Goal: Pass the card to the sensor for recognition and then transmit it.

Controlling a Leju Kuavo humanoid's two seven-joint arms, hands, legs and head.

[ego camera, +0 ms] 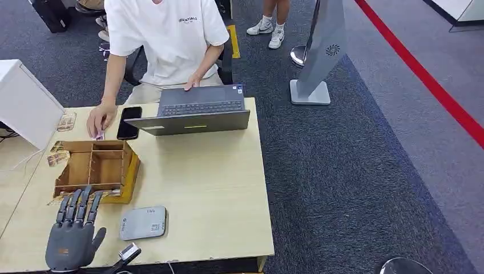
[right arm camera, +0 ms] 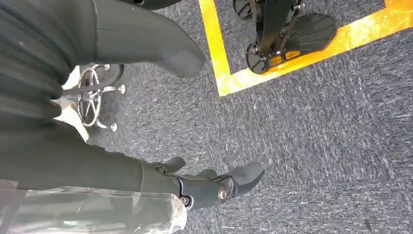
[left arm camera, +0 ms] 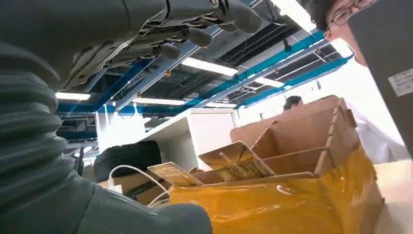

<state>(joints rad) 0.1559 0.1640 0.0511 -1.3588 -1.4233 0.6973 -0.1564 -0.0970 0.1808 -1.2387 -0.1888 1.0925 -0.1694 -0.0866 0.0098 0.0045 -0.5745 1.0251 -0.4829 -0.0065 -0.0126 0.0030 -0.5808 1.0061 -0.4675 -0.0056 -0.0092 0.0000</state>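
An office or lab space is showing: a person (ego camera: 165, 40) is sitting at a laptop (ego camera: 197, 114) at upper centre, on grey carpet (ego camera: 354, 171) crossed by red floor tape (ego camera: 422, 74) at upper right.

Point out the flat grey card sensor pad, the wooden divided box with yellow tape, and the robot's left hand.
Flat grey card sensor pad (ego camera: 143, 222), head view, top face.
Wooden divided box with yellow tape (ego camera: 94, 166), head view, middle divider.
Left hand (ego camera: 71, 237), head view, back of hand.
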